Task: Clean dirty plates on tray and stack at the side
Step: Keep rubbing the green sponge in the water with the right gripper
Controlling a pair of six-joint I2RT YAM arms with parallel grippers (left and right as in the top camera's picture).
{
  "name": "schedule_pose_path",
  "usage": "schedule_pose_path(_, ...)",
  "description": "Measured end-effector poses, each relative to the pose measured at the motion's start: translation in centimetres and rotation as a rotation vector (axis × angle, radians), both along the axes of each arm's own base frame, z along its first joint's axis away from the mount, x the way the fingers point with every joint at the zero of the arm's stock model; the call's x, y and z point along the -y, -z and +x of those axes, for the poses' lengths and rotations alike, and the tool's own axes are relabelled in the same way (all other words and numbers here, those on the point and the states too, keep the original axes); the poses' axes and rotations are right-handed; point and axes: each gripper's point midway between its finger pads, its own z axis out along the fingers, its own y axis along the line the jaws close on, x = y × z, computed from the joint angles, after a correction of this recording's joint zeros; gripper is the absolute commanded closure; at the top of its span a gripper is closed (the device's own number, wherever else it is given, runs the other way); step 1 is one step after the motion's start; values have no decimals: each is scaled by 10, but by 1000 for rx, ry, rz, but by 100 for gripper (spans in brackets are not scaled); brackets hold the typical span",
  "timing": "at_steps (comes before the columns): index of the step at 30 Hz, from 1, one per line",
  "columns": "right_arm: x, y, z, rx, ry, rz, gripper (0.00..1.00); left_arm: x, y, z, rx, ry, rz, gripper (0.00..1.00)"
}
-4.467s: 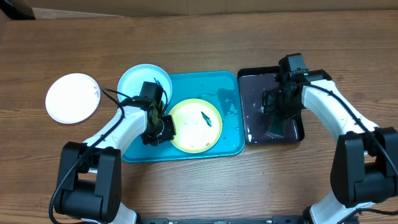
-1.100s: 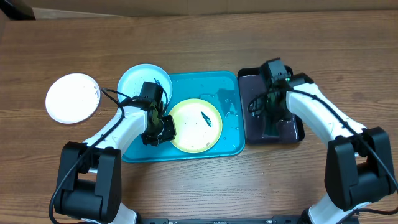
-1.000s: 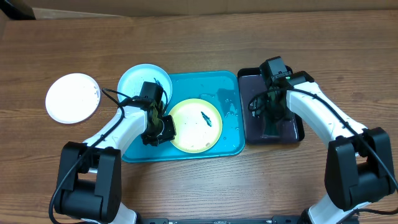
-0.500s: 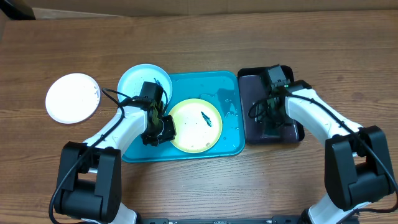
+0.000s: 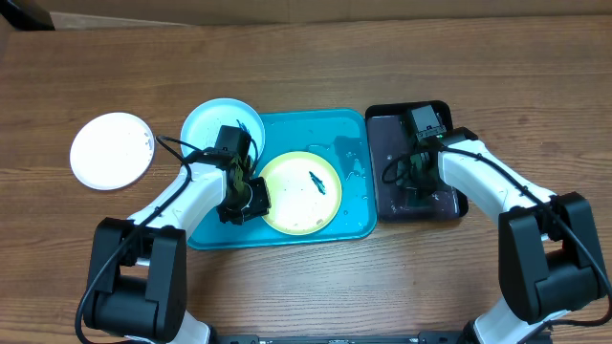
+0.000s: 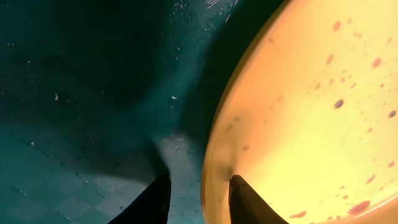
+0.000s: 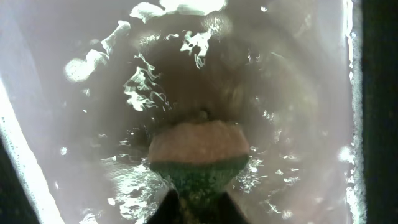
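Note:
A pale yellow plate (image 5: 298,196) with a dark-blue smear (image 5: 316,182) lies in the teal tray (image 5: 354,129). My left gripper (image 5: 245,199) is part open at its left rim; in the left wrist view the rim of the yellow plate (image 6: 298,112) runs between the left gripper's (image 6: 198,202) two fingers. A light blue plate (image 5: 215,124) leans on the tray's far left corner. The white plate (image 5: 112,150) sits on the table to the left. My right gripper (image 5: 418,186) is down in the black tray (image 5: 382,124), shut on a green-and-tan sponge (image 7: 198,155).
The black tray's floor (image 7: 298,93) holds shallow water with glinting ripples. Water drops dot the teal tray (image 6: 74,124) beside the yellow plate. Bare wooden table (image 5: 316,57) lies behind both trays.
My right gripper has moved toward the near end of the black tray, lowered, and shut on the sponge. The left gripper and the plates have not moved.

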Motion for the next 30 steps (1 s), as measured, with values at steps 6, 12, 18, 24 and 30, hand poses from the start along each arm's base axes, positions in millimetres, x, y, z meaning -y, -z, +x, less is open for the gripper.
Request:
schedule_pose_path(6,0,-13,1,-21,-5,-7,95,0,0,0,2,0,0,66)
schedule_pose_path(12,-4,-33,15,7,-9,0,36,0,0,1,5,0,-1,65)
schedule_pose_path(18,0,-31,-1,-59,-8,-17,32,0,0,1,5,0,-1,65)
schedule_pose_path(24,-4,-21,-1,-44,-10,8,31,0,0,1,5,0,-1,65)
schedule_pose_path(30,-20,-15,8,-4,-20,99,38,0,0,1,6,0,-1,65)
